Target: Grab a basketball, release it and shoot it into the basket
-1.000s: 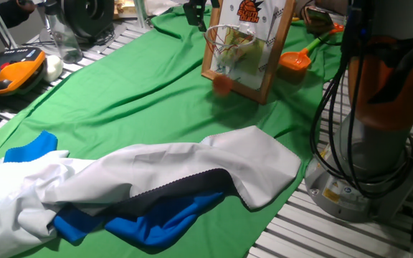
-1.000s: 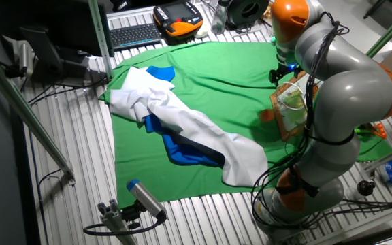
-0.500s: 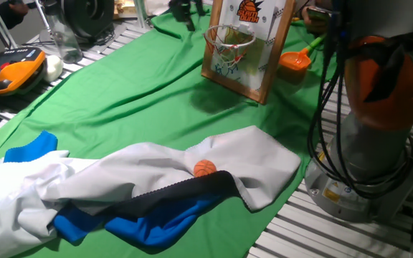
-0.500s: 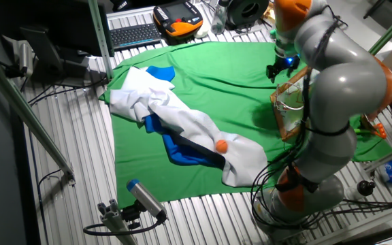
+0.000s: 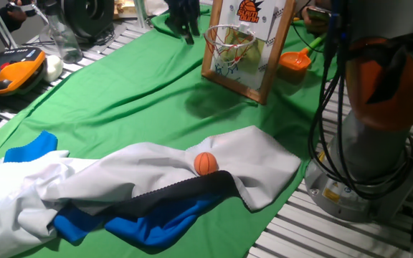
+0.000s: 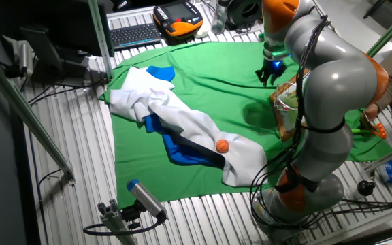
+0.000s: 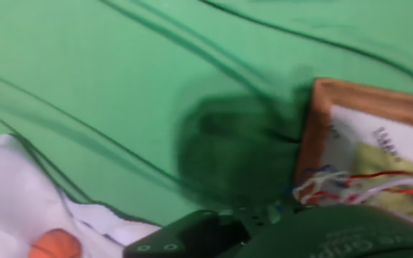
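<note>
basketball (image 5: 206, 163) resting on white cloth (image 5: 192, 165) | basket (image 5: 229, 43) upright on green cloth (image 5: 135, 93)

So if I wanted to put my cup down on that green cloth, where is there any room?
The widest bare stretch of green cloth lies between the heap of white and blue clothes holding the basketball and the basket. Around the basket is crowded: gripper above, orange scoop beside.

1 basketball (image 5: 206, 163) | 1 basket (image 5: 229, 38) | 1 scoop (image 5: 299, 56) | 1 green cloth (image 5: 135, 93)
</note>
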`<state>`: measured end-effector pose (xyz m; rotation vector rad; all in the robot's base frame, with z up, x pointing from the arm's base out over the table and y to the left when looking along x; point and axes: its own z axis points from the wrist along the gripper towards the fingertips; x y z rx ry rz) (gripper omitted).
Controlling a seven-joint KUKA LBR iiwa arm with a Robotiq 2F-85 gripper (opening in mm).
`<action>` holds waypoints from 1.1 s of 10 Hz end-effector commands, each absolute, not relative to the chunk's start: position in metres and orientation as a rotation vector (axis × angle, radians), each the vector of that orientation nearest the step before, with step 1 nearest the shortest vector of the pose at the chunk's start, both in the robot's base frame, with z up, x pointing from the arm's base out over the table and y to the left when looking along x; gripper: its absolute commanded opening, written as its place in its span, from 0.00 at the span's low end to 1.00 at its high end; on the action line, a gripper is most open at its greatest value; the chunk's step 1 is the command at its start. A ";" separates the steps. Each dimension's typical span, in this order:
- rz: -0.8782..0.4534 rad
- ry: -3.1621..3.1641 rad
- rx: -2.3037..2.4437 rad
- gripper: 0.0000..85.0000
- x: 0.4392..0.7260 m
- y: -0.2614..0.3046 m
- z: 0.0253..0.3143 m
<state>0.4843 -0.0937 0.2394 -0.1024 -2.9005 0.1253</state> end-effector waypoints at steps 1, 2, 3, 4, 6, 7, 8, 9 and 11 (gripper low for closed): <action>0.118 -2.904 -0.121 0.00 0.484 -0.088 0.238; 0.118 -2.907 -0.136 0.00 0.485 -0.083 0.239; 0.119 -2.914 -0.163 0.00 0.487 -0.077 0.242; 0.121 -2.916 -0.185 0.00 0.487 -0.070 0.246; 0.109 -2.918 -0.242 0.00 0.487 -0.046 0.253; 0.109 -2.929 -0.271 0.00 0.487 -0.031 0.255; 0.111 -2.939 -0.288 0.00 0.487 -0.021 0.258; 0.109 -2.945 -0.292 0.00 0.488 -0.017 0.259; 0.089 -2.958 -0.292 0.00 0.489 -0.019 0.256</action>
